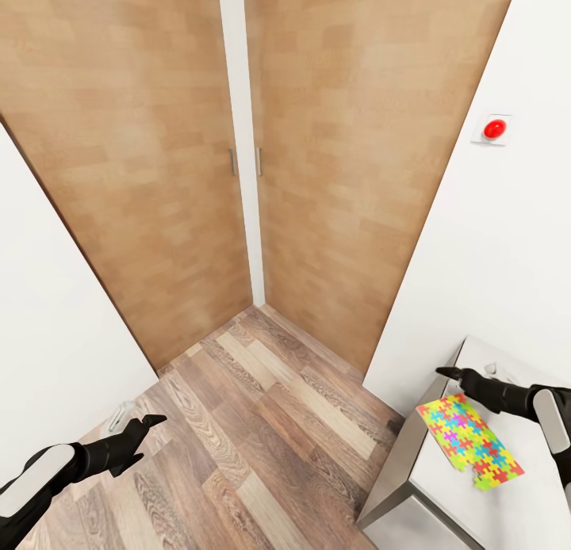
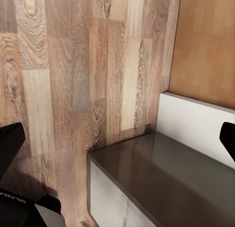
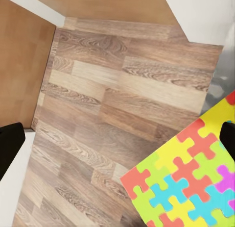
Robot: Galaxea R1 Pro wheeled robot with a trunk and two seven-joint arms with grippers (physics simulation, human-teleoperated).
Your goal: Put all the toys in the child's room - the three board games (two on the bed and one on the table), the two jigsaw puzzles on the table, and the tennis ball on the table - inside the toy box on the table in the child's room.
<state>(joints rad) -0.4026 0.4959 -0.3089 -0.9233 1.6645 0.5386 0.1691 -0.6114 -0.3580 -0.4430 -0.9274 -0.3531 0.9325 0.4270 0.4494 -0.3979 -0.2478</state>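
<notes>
Reaching arm: the right gripper (image 1: 454,373) is nearer, just beyond the puzzle's far end.
Thing: the jigsaw puzzle (image 1: 470,441) lies flat at the table (image 1: 412,443) edge, its long axis running away from the fingers.
Fingers: both grippers look spread, holding nothing.
Left gripper (image 1: 143,427): well apart, over the floor (image 1: 262,439).

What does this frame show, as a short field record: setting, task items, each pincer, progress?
setting: room corner, wooden doors, wood floor
task items: one jigsaw puzzle lying flat at the table corner, overhanging its edge
wall: red button
left pincer: open, empty, above the floor
right pincer: open, empty, just beyond the puzzle
progress: puzzle not yet gripped; toy box unseen
</notes>
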